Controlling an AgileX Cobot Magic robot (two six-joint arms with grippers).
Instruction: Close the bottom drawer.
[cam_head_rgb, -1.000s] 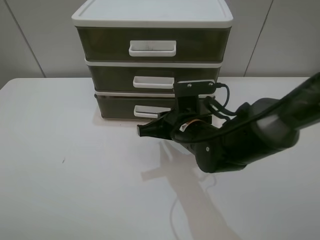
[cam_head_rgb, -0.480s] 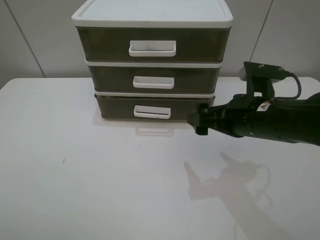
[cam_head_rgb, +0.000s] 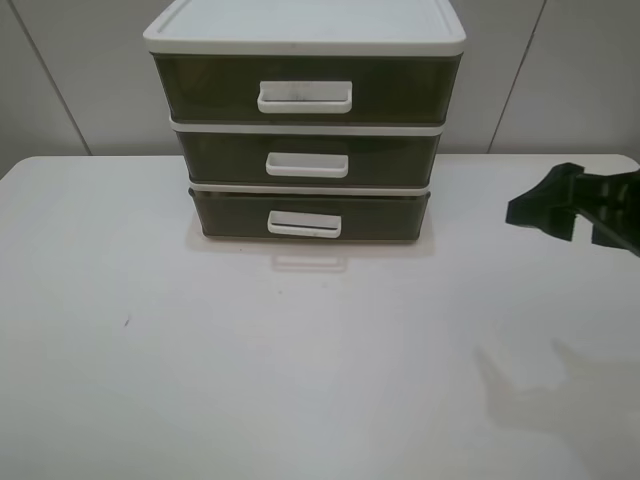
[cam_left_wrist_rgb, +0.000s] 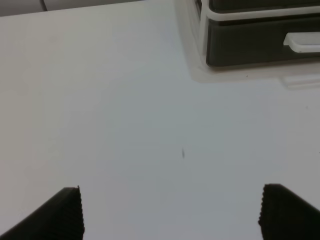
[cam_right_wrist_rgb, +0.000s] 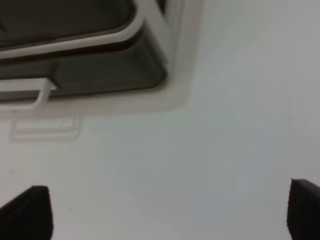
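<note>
The bottom drawer (cam_head_rgb: 232, 214) is the lowest tier of the white-framed unit (cam_head_rgb: 304, 34), smoky brown with a white loop handle (cam_head_rgb: 304, 224). Its front stands about level with the frame. My right gripper (cam_head_rgb: 548, 205) is open and empty at the far right of the table, well away from the drawer. In the right wrist view the gripper (cam_right_wrist_rgb: 170, 205) has its tips wide apart, with the drawer (cam_right_wrist_rgb: 100, 75) ahead of it. My left gripper (cam_left_wrist_rgb: 170, 207) is open and empty over bare table, with the drawer (cam_left_wrist_rgb: 250, 47) far ahead. The left gripper is out of the exterior view.
The unit stands at the back middle of a white table (cam_head_rgb: 200, 380), against a grey wall. The middle drawer (cam_head_rgb: 306, 158) and the taller top drawer (cam_head_rgb: 304, 90) sit shut above. A small dark speck (cam_head_rgb: 126, 321) marks the table at the left.
My right arm has swung from in front of the bottom drawer away to the right edge of the view. The drawer's handle, partly hidden by the arm before, now shows in full.
</note>
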